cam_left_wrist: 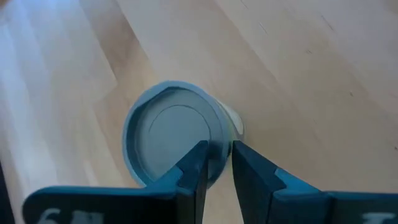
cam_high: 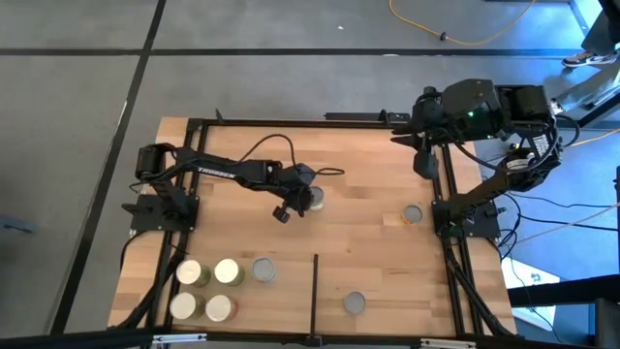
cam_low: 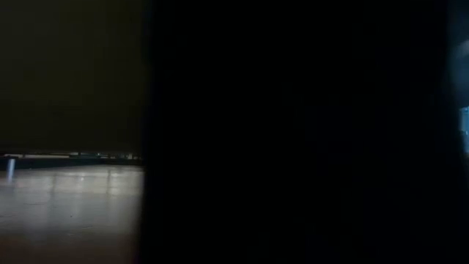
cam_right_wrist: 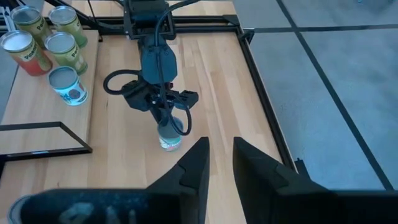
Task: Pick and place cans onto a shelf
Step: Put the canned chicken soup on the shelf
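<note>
A can with a grey top (cam_left_wrist: 166, 127) stands upright on its base on the pale wood shelf (cam_high: 368, 242), near the middle (cam_high: 316, 201). My left gripper (cam_left_wrist: 219, 149) slants down over the can's rim, its fingers a narrow gap apart: one over the top, one just outside the rim. In the right wrist view it (cam_right_wrist: 175, 124) hovers right at the can (cam_right_wrist: 169, 142). My right gripper (cam_right_wrist: 221, 146) is raised at the far right corner (cam_high: 424, 165), narrowly open and holding nothing. My left gripper comes at the can's rim (cam_left_wrist: 222, 144) from above at a slant. Whether its fingertips touch the can, I cannot tell.
Several cans (cam_high: 208, 289) stand grouped at the near left. Single cans stand at the right (cam_high: 414, 213) and near the front (cam_high: 355, 302). A thin black divider strip (cam_high: 315, 291) runs from the near rail. Black frame rails (cam_high: 450, 194) edge the wood. The low view is almost wholly dark.
</note>
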Tool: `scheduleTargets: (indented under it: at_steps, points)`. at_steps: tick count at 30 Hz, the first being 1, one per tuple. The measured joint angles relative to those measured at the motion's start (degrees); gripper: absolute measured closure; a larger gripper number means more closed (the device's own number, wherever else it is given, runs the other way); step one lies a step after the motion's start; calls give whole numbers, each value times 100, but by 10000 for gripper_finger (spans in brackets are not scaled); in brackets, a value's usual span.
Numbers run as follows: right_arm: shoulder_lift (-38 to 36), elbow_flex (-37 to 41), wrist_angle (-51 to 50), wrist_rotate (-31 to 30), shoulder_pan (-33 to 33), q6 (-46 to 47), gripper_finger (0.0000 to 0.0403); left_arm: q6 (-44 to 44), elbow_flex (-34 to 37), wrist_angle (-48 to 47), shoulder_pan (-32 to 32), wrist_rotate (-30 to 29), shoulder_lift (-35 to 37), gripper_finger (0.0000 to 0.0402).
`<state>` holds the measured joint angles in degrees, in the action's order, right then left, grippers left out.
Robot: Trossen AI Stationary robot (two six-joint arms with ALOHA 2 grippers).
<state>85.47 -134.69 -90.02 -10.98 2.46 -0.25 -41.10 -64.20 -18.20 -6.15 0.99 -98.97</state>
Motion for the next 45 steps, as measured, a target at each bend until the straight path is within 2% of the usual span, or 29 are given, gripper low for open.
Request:
scheduleTargets:
  at_steps: [7,13,18,23,26,34,41,45]
  points:
    - [0,0,2,0,0,0,331,-76,-22,41,0,-10,-182,337]
    - [0,0,2,0,0,0,331,-32,-66,-76,67,-57,-176,389]
    - [0,0,2,0,0,0,331,170,-439,-595,172,-337,-179,397]
    - [0,0,0,0,0,-2,331,186,-1369,-1701,205,-642,-171,399]
    - [0,0,1,0,0,-20,331,343,-1939,-2437,205,-633,-176,399]
    - [0,0,1,0,0,-242,331,1439,-3608,-4257,311,-623,-165,400]
    - [0,0,0,0,-2,-305,331,2142,-4844,-5980,992,-583,-152,401]
    - [0,0,2,2,0,-461,331,2900,-5314,-6247,1589,-598,-149,401]
